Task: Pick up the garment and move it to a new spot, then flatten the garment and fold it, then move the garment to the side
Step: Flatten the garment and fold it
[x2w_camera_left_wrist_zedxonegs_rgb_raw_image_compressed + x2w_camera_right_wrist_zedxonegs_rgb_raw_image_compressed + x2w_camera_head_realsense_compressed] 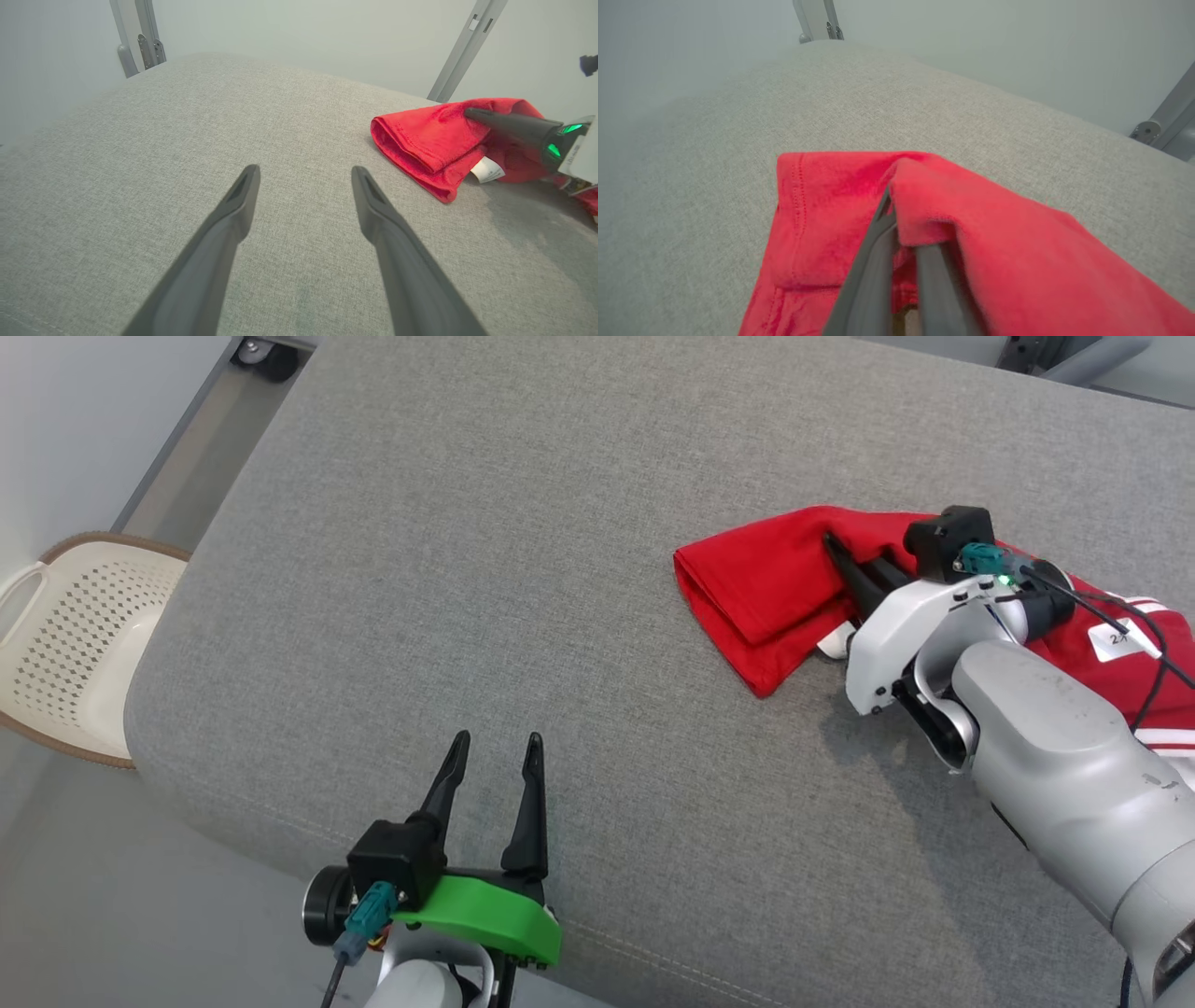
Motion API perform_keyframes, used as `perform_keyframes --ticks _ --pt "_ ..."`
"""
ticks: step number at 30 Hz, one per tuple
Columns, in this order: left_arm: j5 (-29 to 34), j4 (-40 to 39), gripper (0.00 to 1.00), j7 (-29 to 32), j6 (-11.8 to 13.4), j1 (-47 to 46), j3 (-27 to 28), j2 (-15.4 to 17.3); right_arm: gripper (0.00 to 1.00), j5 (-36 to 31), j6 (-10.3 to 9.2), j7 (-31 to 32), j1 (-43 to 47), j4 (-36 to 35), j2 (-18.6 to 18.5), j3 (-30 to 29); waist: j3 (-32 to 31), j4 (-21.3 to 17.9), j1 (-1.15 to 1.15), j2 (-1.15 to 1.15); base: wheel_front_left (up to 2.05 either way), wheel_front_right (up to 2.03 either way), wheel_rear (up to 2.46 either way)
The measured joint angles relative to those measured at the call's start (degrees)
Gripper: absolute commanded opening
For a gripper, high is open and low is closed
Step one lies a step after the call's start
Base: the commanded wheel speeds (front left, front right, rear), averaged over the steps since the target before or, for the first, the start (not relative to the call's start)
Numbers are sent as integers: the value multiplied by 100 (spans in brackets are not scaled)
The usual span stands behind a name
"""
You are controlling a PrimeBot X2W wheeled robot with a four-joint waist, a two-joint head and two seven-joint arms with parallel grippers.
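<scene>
I am pinching a raised fold of the red garment (pixel 766 597) with my right gripper (pixel 836 549). Its two fingers are drawn nearly together, with cloth between and over them. I am judging that the first step, lifting the garment to a new spot, calls for a firm hold on an upper layer rather than a scoop from beneath.

The garment is lying bunched on the grey cushion (pixel 467 616), toward its right edge and roughly midway between the far and near edges. Its long axis is running across the cushion from left to right, dipping slightly toward the near edge at the right. The blunt folded end is pointing at the cushion's middle, and the white-striped end is trailing under my right arm. A white label (pixel 834 642) is peeking out on the near side.

I am holding my left gripper (pixel 497 739) wide open and empty at the near edge, well apart from the cloth, leaving it free for the flattening.
</scene>
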Motion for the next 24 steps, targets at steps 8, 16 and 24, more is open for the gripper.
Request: perform_keyframes --ticks 8,16,24 --pt "78 46 100 0 -7 174 138 -1 0 -330 0 -29 429 -1924 -606 -804 -215 -284 0 0 0 0 0" --pt "247 87 100 0 -57 243 283 -1 0 -282 -1 187 1426 -3507 -1136 -1285 -411 -671 0 0 0 0 0" --pt "374 140 100 0 -107 314 446 -2 0 -330 -3 1228 3088 -5501 -1497 -2206 -688 -1057 0 0 0 0 0"
